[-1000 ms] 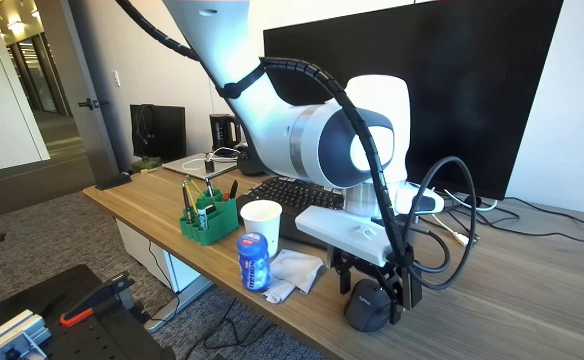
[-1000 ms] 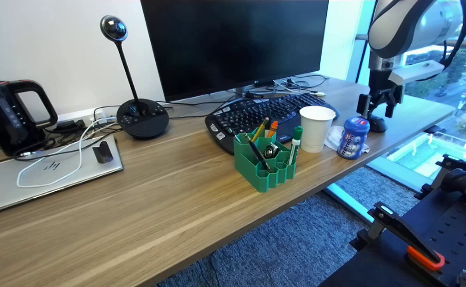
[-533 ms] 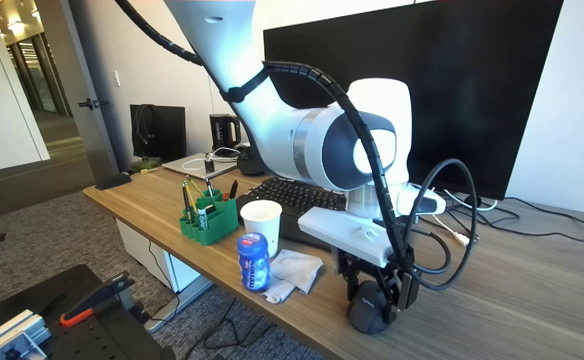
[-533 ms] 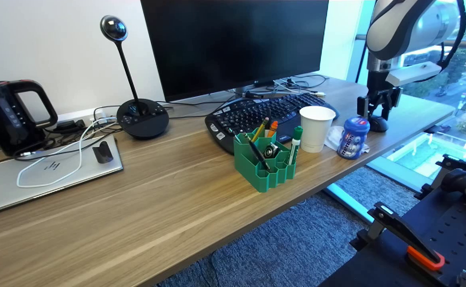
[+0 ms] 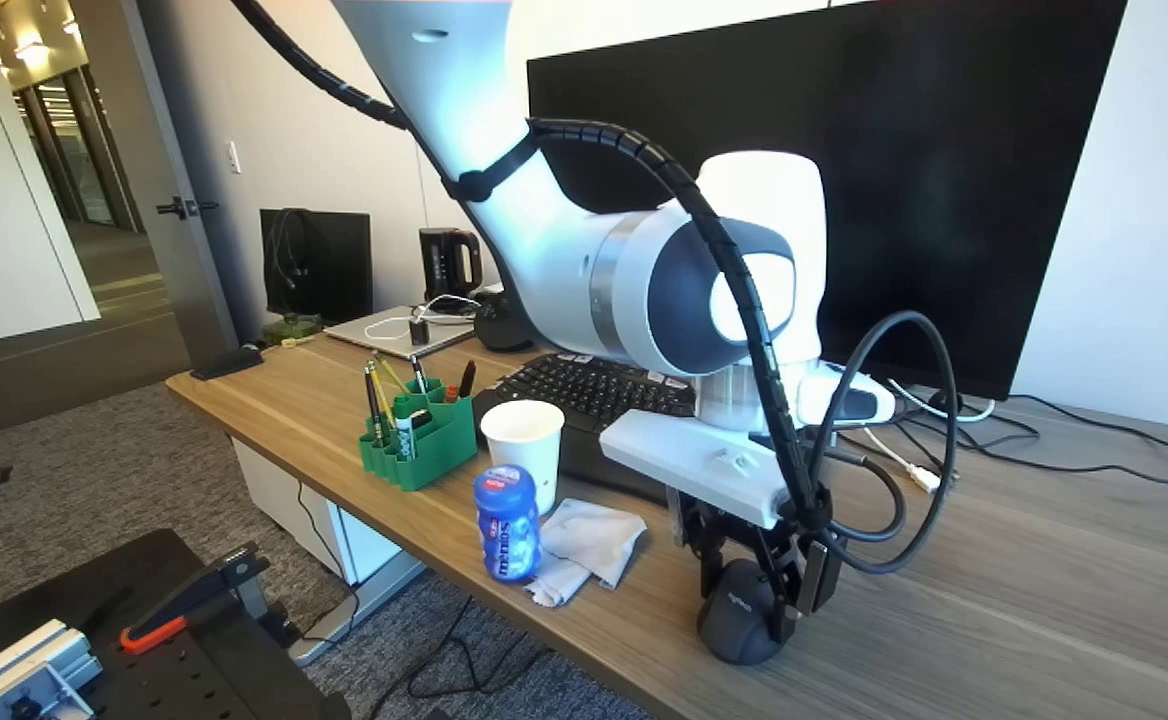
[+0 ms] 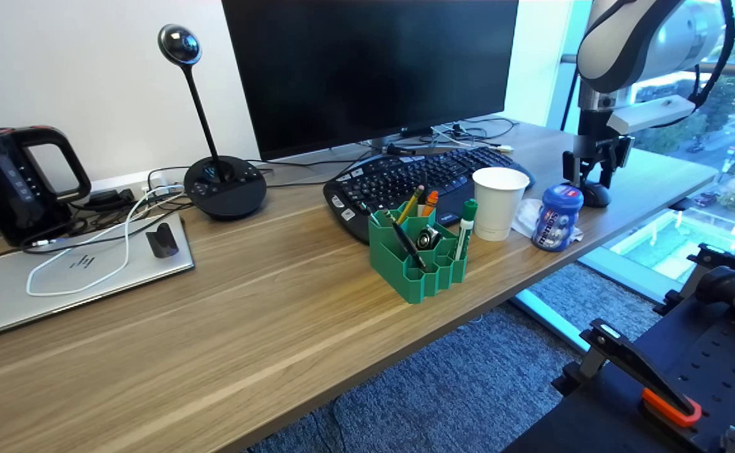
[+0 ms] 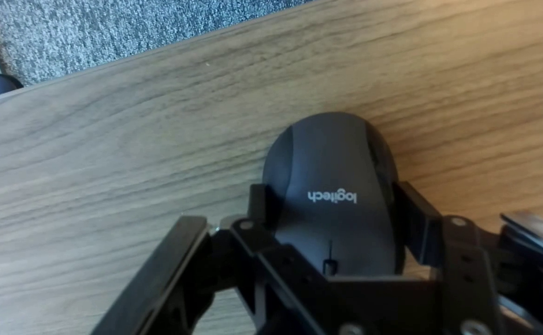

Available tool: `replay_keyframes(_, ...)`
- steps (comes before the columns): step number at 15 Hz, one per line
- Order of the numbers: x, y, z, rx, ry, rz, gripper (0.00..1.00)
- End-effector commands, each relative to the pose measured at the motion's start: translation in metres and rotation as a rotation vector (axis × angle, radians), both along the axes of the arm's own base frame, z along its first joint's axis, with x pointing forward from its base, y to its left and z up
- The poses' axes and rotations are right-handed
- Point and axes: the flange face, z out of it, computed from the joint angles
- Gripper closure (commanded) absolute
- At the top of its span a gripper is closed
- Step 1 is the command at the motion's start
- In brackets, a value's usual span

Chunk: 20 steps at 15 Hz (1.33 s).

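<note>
A dark grey computer mouse (image 7: 332, 158) with a pale "logitech" mark lies between the fingers of my gripper (image 7: 334, 207) in the wrist view. Both finger pads press against its sides, so the jaws are shut on it. Its front end is partly hidden behind the gripper's body. In an exterior view the gripper (image 5: 744, 600) points down over the mouse (image 5: 734, 645) near the desk's front edge. The gripper (image 6: 589, 173) also appears at the far right in an exterior view, around the mouse (image 6: 596, 195). Whether the mouse touches the desk I cannot tell.
Beside the gripper lie a folded white cloth (image 5: 594, 535) and a blue mentos bottle (image 5: 506, 530). Behind them stand a white paper cup (image 5: 524, 440) and a green pen holder (image 5: 444, 450). A black keyboard (image 6: 418, 179) sits before the large monitor (image 6: 374, 75).
Over the last second the jaws have closed from wide apart onto the mouse. Gripper and mouse have shifted slightly; in the latest half second they have risen a little in both exterior views.
</note>
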Motion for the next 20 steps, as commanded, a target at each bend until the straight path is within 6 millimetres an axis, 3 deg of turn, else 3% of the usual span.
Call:
replay_keyframes(1, 0.0048, -0.0011, -0.0024, -0.011, -0.010, -0.013, 0.58)
replay_keyframes(2, 0.0048, -0.0012, -0.0022, -0.011, -0.010, -0.012, 0.58)
replay_keyframes(3, 0.0047, -0.0011, -0.0021, -0.011, -0.010, -0.012, 0.28)
replay_keyframes(4, 0.0046, -0.0011, -0.0021, -0.010, -0.010, -0.012, 0.12)
replay_keyframes(5, 0.0046, -0.0010, -0.0021, -0.010, -0.009, -0.013, 0.05)
replay_keyframes(8, 0.0049, -0.0001, -0.0027, -0.008, -0.006, -0.014, 0.00)
replay_keyframes(20, 0.0076, -0.0019, -0.0061, -0.006, 0.027, -0.054, 0.00)
